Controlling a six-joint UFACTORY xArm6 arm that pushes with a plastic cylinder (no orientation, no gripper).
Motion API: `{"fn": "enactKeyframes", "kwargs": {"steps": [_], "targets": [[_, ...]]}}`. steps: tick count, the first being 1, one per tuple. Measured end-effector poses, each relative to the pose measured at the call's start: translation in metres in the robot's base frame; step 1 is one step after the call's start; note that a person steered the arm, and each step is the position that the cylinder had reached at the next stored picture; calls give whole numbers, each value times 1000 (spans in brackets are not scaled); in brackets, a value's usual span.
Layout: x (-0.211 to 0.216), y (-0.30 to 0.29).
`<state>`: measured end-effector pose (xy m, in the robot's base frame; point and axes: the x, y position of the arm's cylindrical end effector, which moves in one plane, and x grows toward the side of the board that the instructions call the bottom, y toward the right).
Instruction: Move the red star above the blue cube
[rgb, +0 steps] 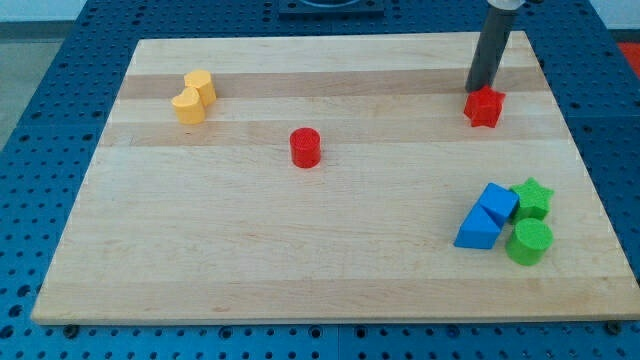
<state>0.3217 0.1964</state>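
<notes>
The red star (484, 107) lies near the view's top right on the wooden board (250, 240). My tip (479, 89) is at the star's upper left edge, touching or nearly touching it. The blue cube (498, 202) sits at the lower right, well below the star, in a tight cluster with other blocks.
A blue triangular block (477, 230) lies just left and below the blue cube. A green star (532, 197) and a green cylinder (528, 241) sit to its right. A red cylinder (305, 147) stands mid-board. A yellow block (193, 97) lies at the upper left.
</notes>
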Motion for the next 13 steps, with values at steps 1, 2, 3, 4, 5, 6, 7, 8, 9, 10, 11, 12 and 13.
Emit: {"fn": "enactKeyframes", "kwargs": {"steps": [1, 2, 3, 4, 5, 6, 7, 8, 9, 10, 11, 12, 13], "targets": [[15, 0], [16, 0], [8, -3], [5, -22], [5, -41], [6, -55], [7, -64], [43, -45], [95, -23], [109, -23], [111, -23], [110, 21], [110, 49]]}}
